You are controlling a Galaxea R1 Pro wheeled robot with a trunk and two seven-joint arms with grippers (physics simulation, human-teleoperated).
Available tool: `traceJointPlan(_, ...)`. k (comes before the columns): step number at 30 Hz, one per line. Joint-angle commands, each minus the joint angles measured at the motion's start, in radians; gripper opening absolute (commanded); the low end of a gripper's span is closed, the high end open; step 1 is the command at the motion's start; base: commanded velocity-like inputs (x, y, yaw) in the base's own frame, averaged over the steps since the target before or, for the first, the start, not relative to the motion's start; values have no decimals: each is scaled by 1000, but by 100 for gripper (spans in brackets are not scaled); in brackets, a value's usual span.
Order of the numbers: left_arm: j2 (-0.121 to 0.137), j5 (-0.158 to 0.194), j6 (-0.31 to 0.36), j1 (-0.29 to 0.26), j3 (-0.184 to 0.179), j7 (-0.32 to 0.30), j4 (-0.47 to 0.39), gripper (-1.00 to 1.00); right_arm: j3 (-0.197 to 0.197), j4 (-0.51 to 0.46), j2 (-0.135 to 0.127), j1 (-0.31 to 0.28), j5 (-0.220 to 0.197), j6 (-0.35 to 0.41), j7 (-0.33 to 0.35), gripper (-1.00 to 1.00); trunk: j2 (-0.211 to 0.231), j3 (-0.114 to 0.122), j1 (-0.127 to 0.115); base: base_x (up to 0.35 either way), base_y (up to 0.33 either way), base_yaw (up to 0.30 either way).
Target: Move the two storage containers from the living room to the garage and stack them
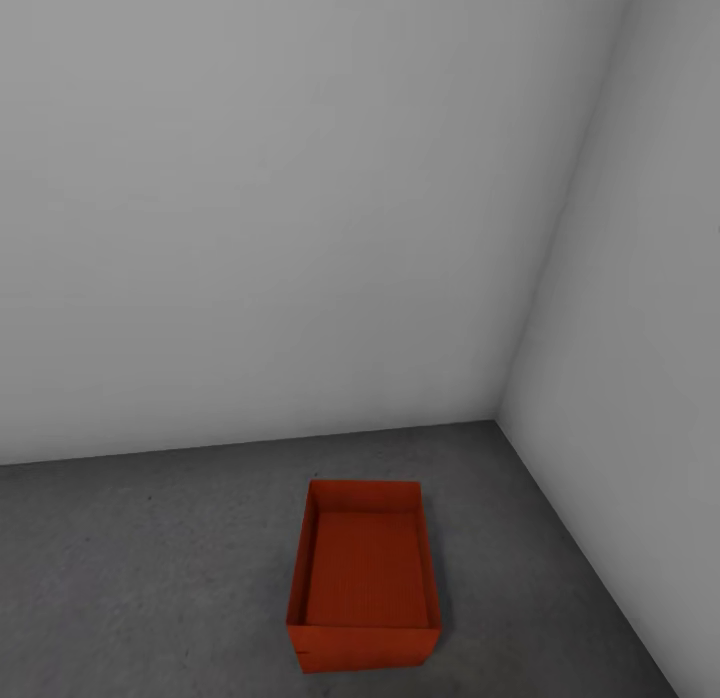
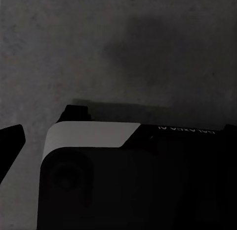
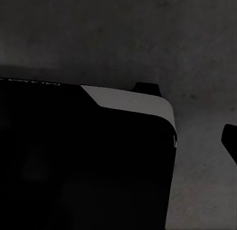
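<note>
One orange-red open-top storage container (image 1: 364, 588) sits upright and empty on the dark grey concrete floor (image 1: 150, 578) of the garage, close to the corner where two white walls meet. Its ribbed bottom is bare. In the left wrist view, my left gripper (image 2: 118, 146) hangs over the floor with one dark fingertip (image 2: 11, 146) far out at the picture's edge. The right wrist view shows my right gripper (image 3: 118, 141) the same way, with its fingertip (image 3: 230, 141) at the opposite edge. Both hold nothing. I cannot see either arm in the head view.
White walls (image 1: 300, 228) close the space behind and to the right of the container (image 1: 640, 378). Open concrete stretches to the left. Under both wrists I see my own dark base with a white panel (image 2: 89, 136) (image 3: 133, 104).
</note>
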Motion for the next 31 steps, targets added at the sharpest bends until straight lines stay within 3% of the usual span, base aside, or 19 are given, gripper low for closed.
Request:
traceJointPlan(1, 0, 9, -3, -1, 0, 1, 1, 100, 8, 3, 1, -1, -8, -5, -2, 100, -1, -1, 0, 0, 0, 0)
traceJointPlan(31, -2, 9, -3, -1, 0, 1, 1, 100, 11, 3, 1, -1, -6, -6, -10, 100, -1, -1, 0, 0, 0, 0)
